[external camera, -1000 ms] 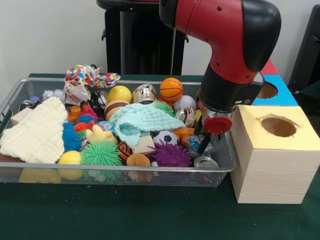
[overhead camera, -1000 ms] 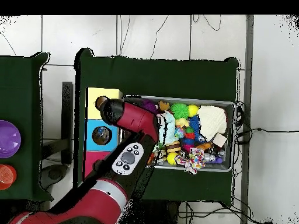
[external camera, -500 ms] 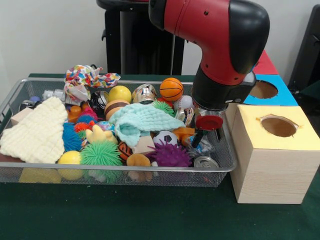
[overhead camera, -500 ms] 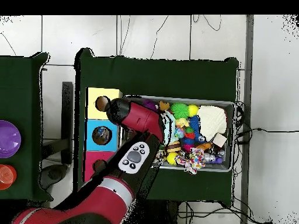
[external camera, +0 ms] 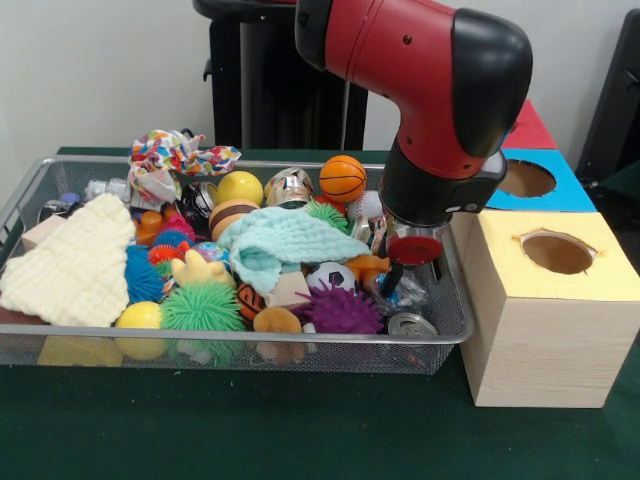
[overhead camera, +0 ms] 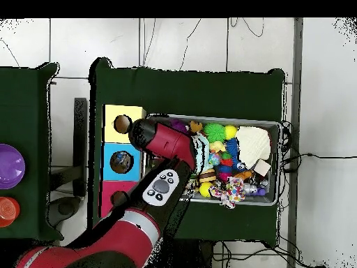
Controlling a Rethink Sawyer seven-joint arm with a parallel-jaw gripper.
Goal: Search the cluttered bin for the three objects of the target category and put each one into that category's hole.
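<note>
The gripper (external camera: 400, 281) dips into the wire bin's (external camera: 440, 335) cluttered end beside the yellow-topped box (external camera: 545, 310), apparently searching; it is wide open, and no target is singled out

- Bin (external camera: 30, 185): silver wire mesh, metal.
- Arm (external camera: 420, 60): glossy red and black plastic shell.
- Box (external camera: 545, 340): pale wood with visible grain, matt yellow top.
- Cloths: cream (external camera: 70, 265) and mint (external camera: 285, 240), soft waffle weave.
- Spiky balls (external camera: 203, 305): rubbery.
- Table cover (external camera: 250, 420): matt green felt.
</note>
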